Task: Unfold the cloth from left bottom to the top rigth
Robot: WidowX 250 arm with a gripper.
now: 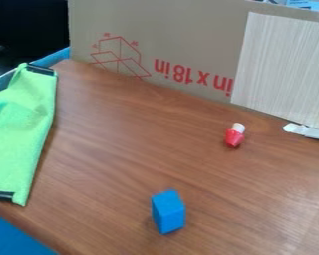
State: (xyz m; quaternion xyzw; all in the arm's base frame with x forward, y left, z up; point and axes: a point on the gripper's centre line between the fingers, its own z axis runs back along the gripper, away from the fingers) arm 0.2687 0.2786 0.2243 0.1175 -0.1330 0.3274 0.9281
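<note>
A bright green cloth point(19, 132) with dark strips at its ends lies along the left side of the wooden table, running from the lower left up to the table's upper left corner. Its top end narrows to a peak near the blue edge, and its left part runs out of the view. Creases show on its upper left part.
On the table point(122, 159) a blue block point(169, 211) stands near the front, and a small red and white object point(235, 135) sits right of centre. A cardboard panel point(182, 35) closes off the back, with a pale striped board point(282, 64) at right.
</note>
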